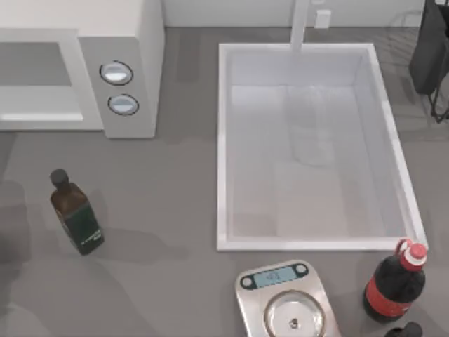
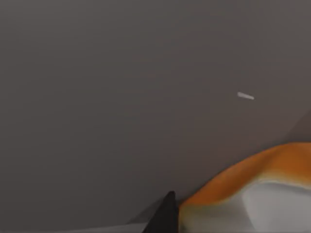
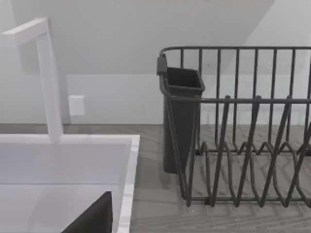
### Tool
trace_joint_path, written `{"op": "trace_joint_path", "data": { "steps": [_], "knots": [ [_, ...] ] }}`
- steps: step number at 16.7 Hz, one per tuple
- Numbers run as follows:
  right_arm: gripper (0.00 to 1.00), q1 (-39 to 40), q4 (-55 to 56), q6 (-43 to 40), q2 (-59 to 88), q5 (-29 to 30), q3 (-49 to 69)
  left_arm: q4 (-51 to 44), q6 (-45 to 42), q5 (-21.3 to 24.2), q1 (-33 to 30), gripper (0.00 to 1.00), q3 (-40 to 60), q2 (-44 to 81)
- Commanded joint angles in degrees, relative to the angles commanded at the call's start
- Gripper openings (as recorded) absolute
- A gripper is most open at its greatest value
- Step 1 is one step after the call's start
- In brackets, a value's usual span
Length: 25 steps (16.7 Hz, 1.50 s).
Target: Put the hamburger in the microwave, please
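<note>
The hamburger (image 2: 252, 170) sits against our left claw's dark fingertip (image 2: 165, 216); whether the claw pinches it, we cannot tell. Bare grey surface (image 1: 168, 203) lies before the microwave (image 1: 126, 42).

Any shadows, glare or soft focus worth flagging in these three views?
Top view: soft shadows lie beside the green-labelled bottle and below the microwave. Left wrist view: the hamburger is soft-edged against flat grey. Right wrist view: the dish rack casts striped shadows; no glare.
</note>
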<state>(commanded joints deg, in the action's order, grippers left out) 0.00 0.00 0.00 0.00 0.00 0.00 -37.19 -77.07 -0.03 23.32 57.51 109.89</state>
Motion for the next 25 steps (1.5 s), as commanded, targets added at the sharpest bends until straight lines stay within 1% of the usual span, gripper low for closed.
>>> {"op": "trace_joint_path", "data": {
  "steps": [1, 8, 9, 11, 13, 20, 22, 25],
  "knots": [
    [1.00, 0.00, 0.00, 0.00, 0.00, 0.00, 0.00, 0.00, 0.00, 0.00, 0.00, 0.00, 0.00, 0.00],
    [1.00, 0.00, 0.00, 0.00, 0.00, 0.00, 0.00, 0.00, 0.00, 0.00, 0.00, 0.00, 0.00, 0.00],
    [1.00, 0.00, 0.00, 0.00, 0.00, 0.00, 0.00, -5.03, 1.40, 0.71, -1.26, 0.00, 1.06, -3.71],
    [1.00, 0.00, 0.00, 0.00, 0.00, 0.00, 0.00, -5.94, 1.35, 0.77, -1.16, 0.00, 1.95, -4.19],
    [1.00, 0.00, 0.00, 0.00, 0.00, 0.00, 0.00, -9.07, 1.23, 0.84, -1.15, 0.00, 4.52, -5.39],
    [1.00, 0.00, 0.00, 0.00, 0.00, 0.00, 0.00, -25.73, 1.43, 0.55, -1.35, 0.00, 13.59, -10.80],
    [1.00, 0.00, 0.00, 0.00, 0.00, 0.00, 0.00, -27.61, 1.68, 0.67, -1.43, 0.00, 15.16, -12.13],
    [1.00, 0.00, 0.00, 0.00, 0.00, 0.00, 0.00, -27.70, 1.70, 0.68, -1.43, 0.00, 15.25, -12.19]
  ]
}}
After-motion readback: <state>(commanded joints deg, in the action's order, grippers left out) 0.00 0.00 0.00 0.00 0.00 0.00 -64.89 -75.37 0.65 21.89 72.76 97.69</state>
